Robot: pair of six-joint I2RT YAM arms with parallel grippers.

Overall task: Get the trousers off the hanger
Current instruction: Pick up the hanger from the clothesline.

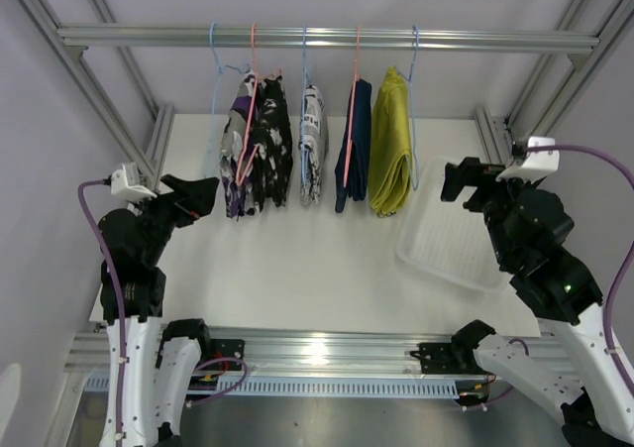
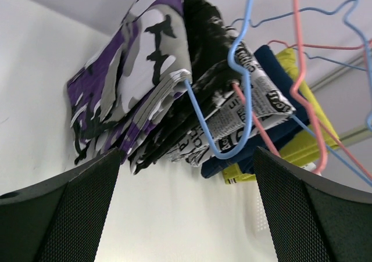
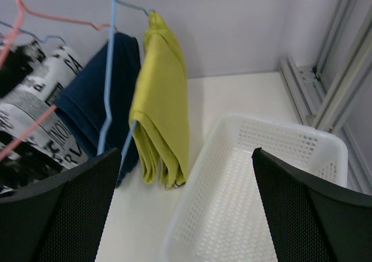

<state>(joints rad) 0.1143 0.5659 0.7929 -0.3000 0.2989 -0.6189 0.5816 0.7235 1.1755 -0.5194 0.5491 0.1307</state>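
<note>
Left gripper (image 1: pixel 206 197) and right gripper (image 1: pixel 451 182) gape empty across bare table (image 1: pixel 317 259), with the trousers (image 1: pixel 260 150) hanging at twelve o'clock and the basket's (image 3: pixel 279 125) holes plainest from the right wrist.

The left gripper (image 2: pixel 187 163) stands wide open, jaws low in the frame, touching nothing. Above hang five folded trousers side by side: a purple pair (image 2: pixel 133 70), a black pair (image 2: pixel 203 35), a newsprint pair (image 2: pixel 256 99), a navy pair (image 2: pixel 276 61) and a yellow-green pair (image 2: pixel 289 57). A blue hanger (image 2: pixel 231 56) loops across the newsprint pair. A pink hanger (image 2: pixel 299 29) crosses the yellow-green pair.
</note>
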